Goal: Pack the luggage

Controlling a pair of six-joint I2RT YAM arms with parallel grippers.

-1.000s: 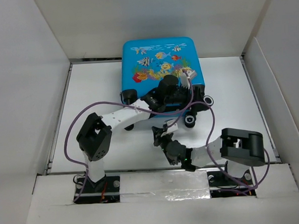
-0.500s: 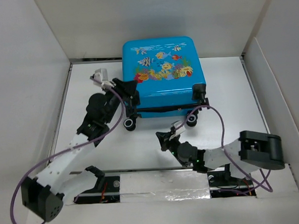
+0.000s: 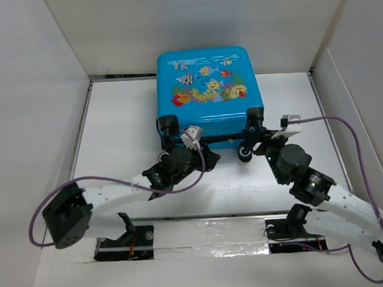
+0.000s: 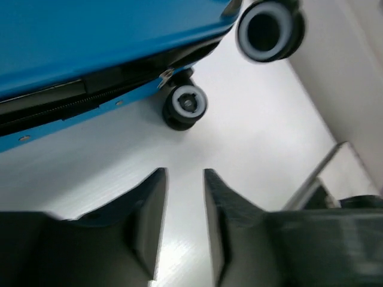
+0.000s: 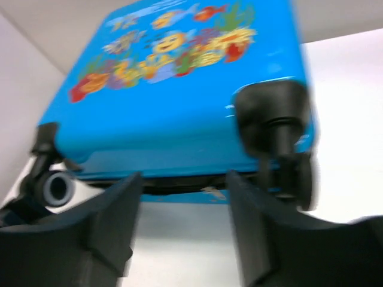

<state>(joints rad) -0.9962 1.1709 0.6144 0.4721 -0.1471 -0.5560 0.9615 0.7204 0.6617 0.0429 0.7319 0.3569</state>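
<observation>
The luggage (image 3: 207, 90) is a bright blue suitcase with a fish print. It lies flat and shut at the back of the white table, wheels toward me. My left gripper (image 3: 208, 157) hovers just in front of its near edge. In the left wrist view the left gripper (image 4: 184, 176) has its jaws a narrow gap apart with nothing between them, and a black wheel (image 4: 187, 104) sits under the blue shell (image 4: 90, 36). My right gripper (image 3: 257, 138) is by the near right wheel. Seen from its wrist, the right gripper (image 5: 182, 179) stands wide open and empty, facing the luggage (image 5: 179, 78) and its zip seam.
White walls (image 3: 37, 93) enclose the table (image 3: 114, 121) on three sides. Purple cables (image 3: 330, 121) loop off both arms. A wheel housing (image 5: 272, 113) juts out close to my right finger.
My left arm swung from the suitcase's left corner to its near edge, and its jaws narrowed. My right arm moved from the front middle to the right wheel, and its jaws opened.
</observation>
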